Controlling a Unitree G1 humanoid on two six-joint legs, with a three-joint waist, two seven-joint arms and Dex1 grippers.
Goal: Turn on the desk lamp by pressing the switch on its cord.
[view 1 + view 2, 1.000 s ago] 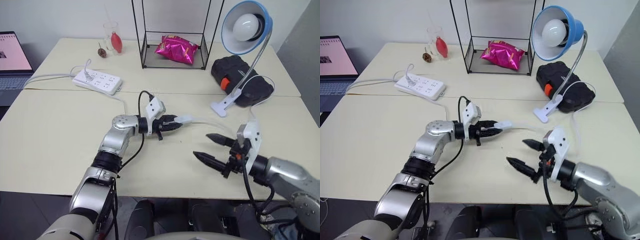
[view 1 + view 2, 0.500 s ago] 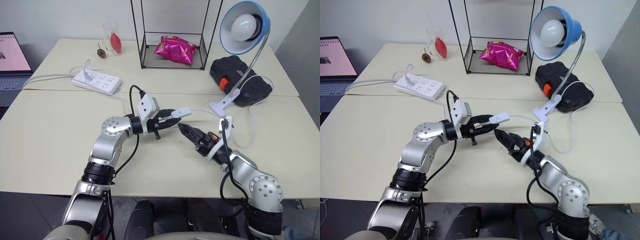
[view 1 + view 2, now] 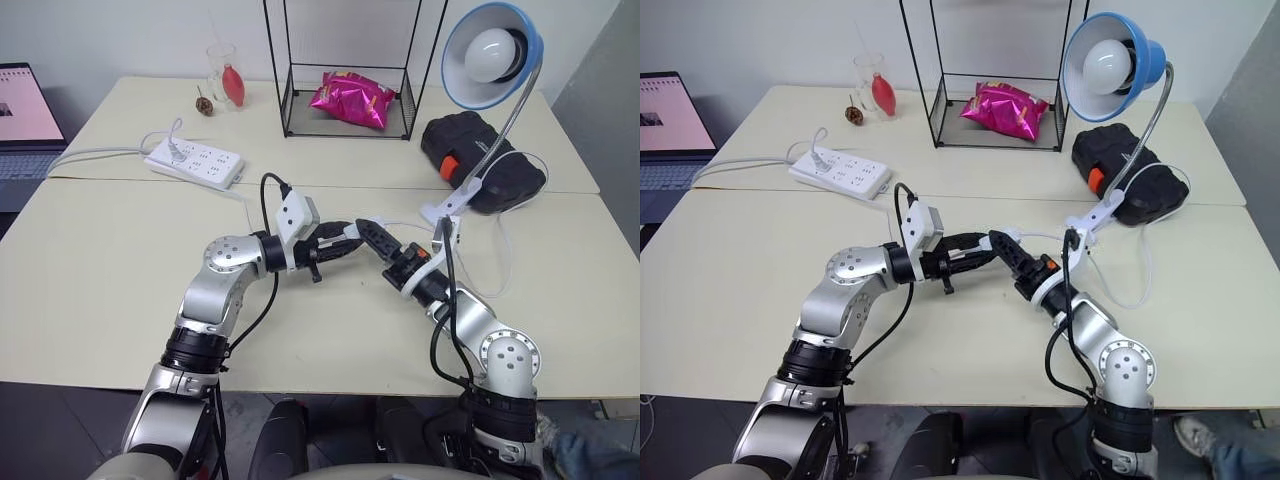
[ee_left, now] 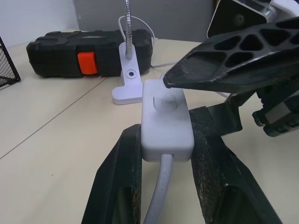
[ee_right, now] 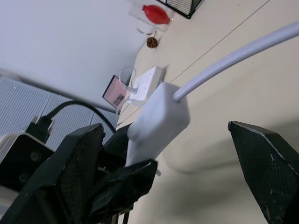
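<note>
Your left gripper [image 4: 163, 182] is clenched on the switch [image 4: 164, 122], its 2 black fingers [image 4: 120, 177] pinching the long sides of the white housing so that the button face stays bare and turned toward the other arm; held this way, above the table [image 3: 100, 270] rather than lying on it, the switch probably cannot slide away under a push. The cord [image 4: 156, 196] leaves the near end of the switch between those fingers, and its far run trails across the table toward the white clip base of the desk lamp [image 3: 492, 55], which stands at the far right beside a black case [image 3: 482, 160]; the bulb does not appear to be lit. Your right gripper [image 3: 372, 238] stands spread wide, grasping nothing, with 1 fingertip [image 4: 170, 80] poised just over the button in the left wrist view; whether it already touches cannot be told. The wide spread likely lets 1 finger act alone as the presser while the other stays clear of the housing. The press itself appears not yet made. The power strip [image 3: 195, 163] lies well apart, far left.
</note>
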